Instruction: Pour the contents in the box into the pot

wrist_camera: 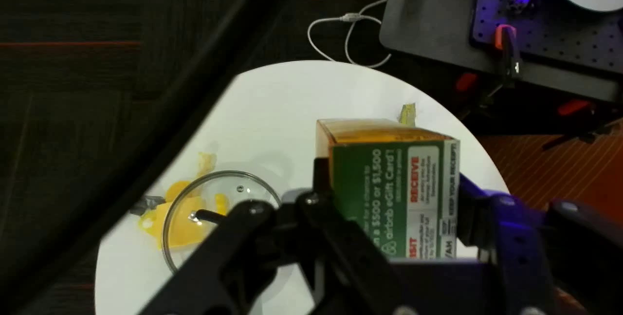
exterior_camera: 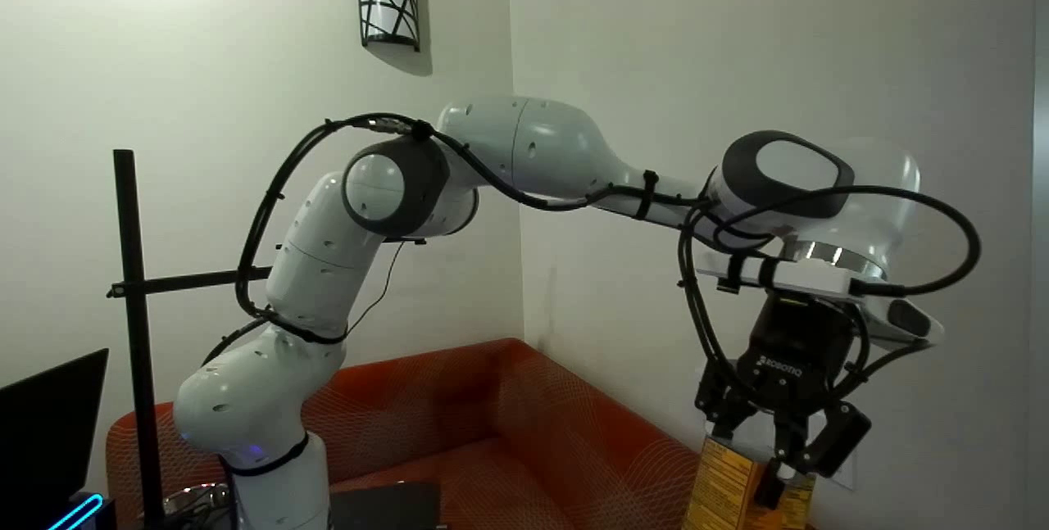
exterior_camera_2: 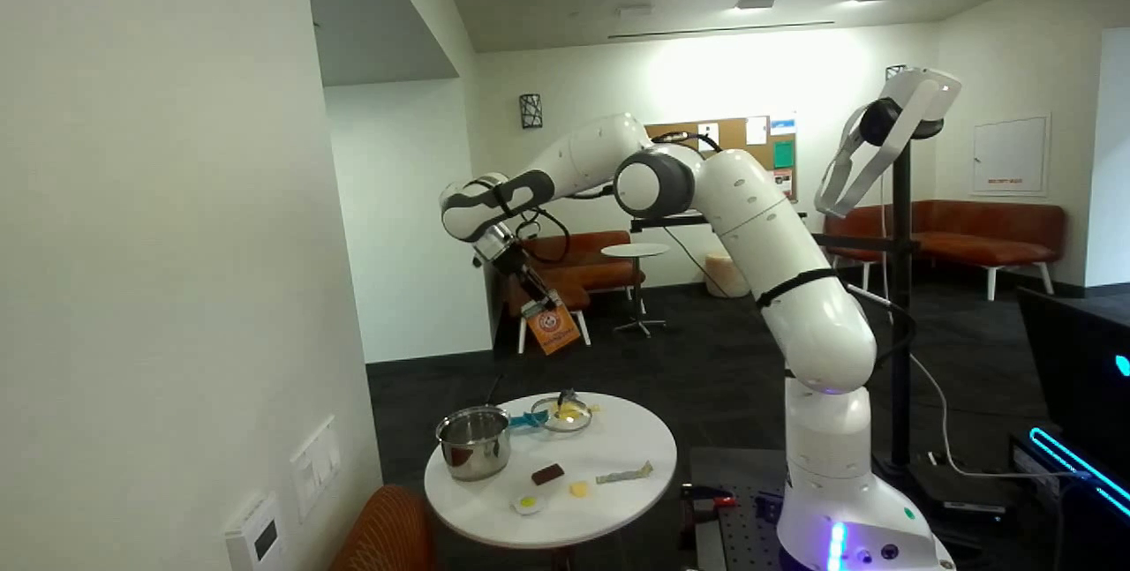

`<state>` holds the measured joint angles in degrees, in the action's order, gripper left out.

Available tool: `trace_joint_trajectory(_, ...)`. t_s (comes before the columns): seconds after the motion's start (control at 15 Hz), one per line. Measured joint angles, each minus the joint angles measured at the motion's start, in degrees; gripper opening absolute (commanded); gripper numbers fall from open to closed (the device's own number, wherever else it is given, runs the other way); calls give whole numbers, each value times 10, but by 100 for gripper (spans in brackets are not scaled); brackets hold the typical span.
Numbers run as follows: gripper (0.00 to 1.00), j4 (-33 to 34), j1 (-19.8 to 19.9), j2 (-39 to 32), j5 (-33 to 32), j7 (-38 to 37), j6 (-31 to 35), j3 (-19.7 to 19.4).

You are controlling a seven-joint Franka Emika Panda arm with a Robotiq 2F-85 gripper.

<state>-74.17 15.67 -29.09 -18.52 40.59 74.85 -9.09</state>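
We find the box (exterior_camera_2: 553, 328), a small orange carton, held tilted in the air, above the level of a round white table (exterior_camera_2: 627, 443) and well apart from the metal pot (exterior_camera_2: 475, 452), which stands upright on the tabletop. The gripper (wrist_camera: 395, 198) is clasped on the box, its fingers (wrist_camera: 322, 178) against two opposite sides, near the green printed end that shows in the wrist view. We expect the carton to be fairly light: stiff card, but easily dented, with smooth faces that might slip under a loose hold and buckle under a hard one. Those two sides seem to us a sound place to grasp, with even pressure; whether the carton is open, or how full, we cannot tell. Counting, we make it one box, one pot, one glass lid (wrist_camera: 210, 216), one brown block (exterior_camera_2: 547, 474), one small yellow piece (exterior_camera_2: 578, 489), one white-and-yellow piece (exterior_camera_2: 528, 505) like a fried egg, and one crumpled-looking strip (exterior_camera_2: 624, 473). Several yellow bits (wrist_camera: 155, 220) lie under or beside the lid, too overlapped for us to count surely.
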Motion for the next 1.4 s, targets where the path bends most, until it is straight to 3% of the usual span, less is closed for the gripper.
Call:
trace_joint_trajectory(0.8,28,73,-57,-90,-169,33,-21,21)
trace_joint_trajectory(1.4,28,135,-61,-151,-184,32,-6,25)
